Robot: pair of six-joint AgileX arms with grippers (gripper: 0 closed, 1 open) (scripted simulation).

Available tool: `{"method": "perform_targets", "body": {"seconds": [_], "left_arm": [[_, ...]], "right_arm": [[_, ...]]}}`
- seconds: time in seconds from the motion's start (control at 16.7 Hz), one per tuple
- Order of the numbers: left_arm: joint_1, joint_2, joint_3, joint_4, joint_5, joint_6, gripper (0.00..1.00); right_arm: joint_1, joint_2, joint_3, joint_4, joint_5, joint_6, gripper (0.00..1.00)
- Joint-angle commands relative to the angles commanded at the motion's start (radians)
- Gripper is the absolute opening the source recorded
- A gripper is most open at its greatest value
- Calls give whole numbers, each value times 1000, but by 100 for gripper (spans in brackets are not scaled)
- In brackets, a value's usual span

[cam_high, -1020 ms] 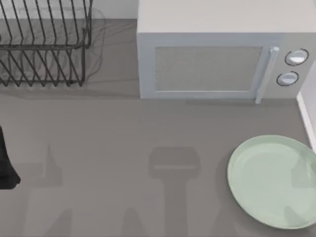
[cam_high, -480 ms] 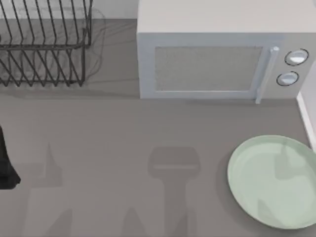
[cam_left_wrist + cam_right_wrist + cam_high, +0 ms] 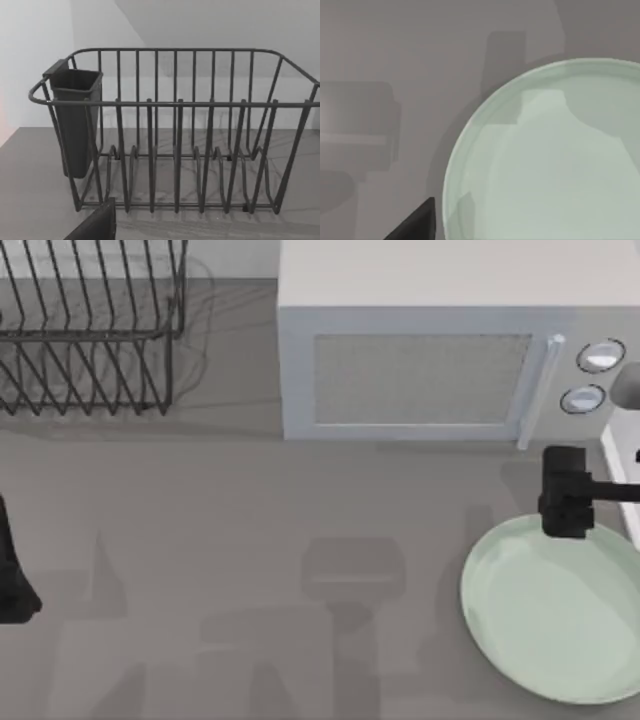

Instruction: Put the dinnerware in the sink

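Note:
The dinnerware is a large pale mint-green plate (image 3: 550,615) lying flat on the grey counter at the right front; in the right wrist view the plate (image 3: 550,160) lies close below the camera. My right gripper (image 3: 566,512) reaches in from the right and hangs over the plate's far rim, between the plate and the microwave. The sink shows as a thin white rim (image 3: 609,450) along the counter's right edge, just beyond the plate. My left arm (image 3: 10,575) stays parked at the left edge.
A white microwave (image 3: 420,370) with two round knobs stands at the back right. A black wire dish rack (image 3: 90,330) sits at the back left; the left wrist view faces the rack (image 3: 175,140), which holds a dark cutlery cup (image 3: 75,120).
My right arm has come into the top view from the right; earlier only its shadow lay on the plate. The plate and the left arm have not moved.

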Motion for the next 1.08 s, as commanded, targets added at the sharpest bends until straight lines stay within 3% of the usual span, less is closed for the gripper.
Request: {"method": "perform_targets", "body": {"seconds": [0.48,1.08], "left_arm": [[0,0,0,0,0,0,100],[0,0,0,0,0,0,100]], "right_arm": [[187,571,404,-324,0,191,100],[206,638,439,-347,0,214,100]]}}
